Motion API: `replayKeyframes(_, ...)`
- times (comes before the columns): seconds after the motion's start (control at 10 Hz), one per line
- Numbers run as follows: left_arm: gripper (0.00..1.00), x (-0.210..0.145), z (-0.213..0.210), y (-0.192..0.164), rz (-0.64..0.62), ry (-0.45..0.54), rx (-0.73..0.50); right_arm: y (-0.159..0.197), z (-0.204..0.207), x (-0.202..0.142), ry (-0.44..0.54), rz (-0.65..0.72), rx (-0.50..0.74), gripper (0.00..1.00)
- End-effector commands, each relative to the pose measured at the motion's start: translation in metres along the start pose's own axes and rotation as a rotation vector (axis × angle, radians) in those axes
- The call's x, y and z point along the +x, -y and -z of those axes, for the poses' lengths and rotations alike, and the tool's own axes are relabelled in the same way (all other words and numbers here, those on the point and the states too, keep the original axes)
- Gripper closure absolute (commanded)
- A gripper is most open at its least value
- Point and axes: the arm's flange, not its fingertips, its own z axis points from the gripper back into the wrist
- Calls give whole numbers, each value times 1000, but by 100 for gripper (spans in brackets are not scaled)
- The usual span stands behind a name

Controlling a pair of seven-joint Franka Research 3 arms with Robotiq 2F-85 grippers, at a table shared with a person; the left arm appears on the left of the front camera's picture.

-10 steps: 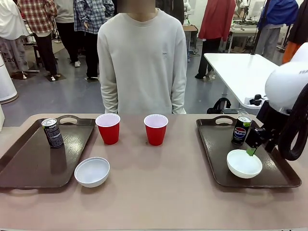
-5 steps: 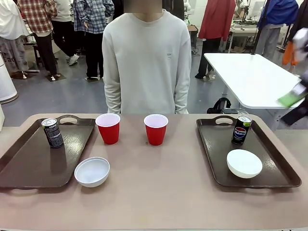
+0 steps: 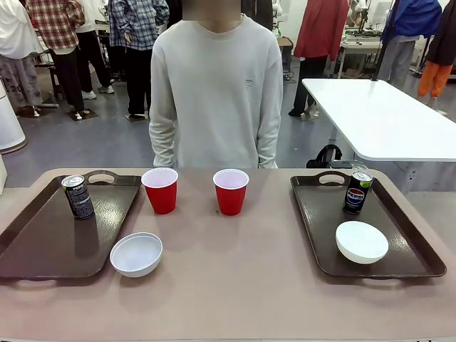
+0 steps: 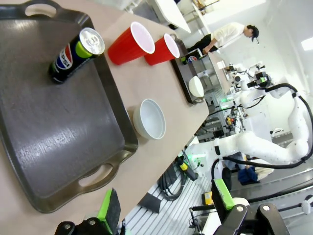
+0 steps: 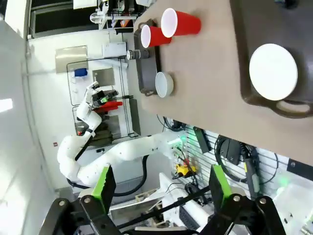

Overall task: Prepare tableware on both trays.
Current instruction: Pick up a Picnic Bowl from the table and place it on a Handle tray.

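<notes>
Left claw [image 4: 165,205] gapes wide and empty; it should likely pinch the rim of the white bowl [image 3: 136,254] just beside the left tray [image 3: 43,242], then lift clear of its raised edge.

Left of the person's cream sweater [image 3: 214,92], you see a dark brown tray [image 3: 43,246] with a black-green can [image 3: 78,196]. Right of it, a dark blue Pepsi can [image 3: 357,192] and a white bowl [image 3: 362,241]. In front of it, a red cup [image 3: 160,192] and a second red cup [image 3: 231,194], both white inside.

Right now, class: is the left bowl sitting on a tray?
No, the bowl rests on the bare table, beside the left tray.
</notes>
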Motion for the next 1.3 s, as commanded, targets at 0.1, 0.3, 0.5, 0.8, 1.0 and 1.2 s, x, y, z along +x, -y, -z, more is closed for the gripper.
replayKeyframes(0.1, 0, 0, -2, 2, 0, 9, -13, -1, -50, 5, -207, -28, -74, 0)
replayKeyframes(0.3, 0, 0, -2, 2, 0, 9, -13, 9, -99, 13, -259, -74, -129, 0)
replayKeyframes(0.5, 0, 0, -2, 2, 0, 9, -13, 5, -109, 54, -337, -209, -217, 0)
replayKeyframes(0.8, 0, 0, -2, 2, 0, 9, -13, 3, -90, 5, -256, -45, -135, 0)
replayKeyframes(1.0, 0, 0, -2, 2, 0, 9, -13, 3, -90, 5, -256, -45, -135, 0)
replayKeyframes(1.2, 0, 0, -2, 2, 0, 9, -13, 26, -96, 24, -451, -153, 16, 0)
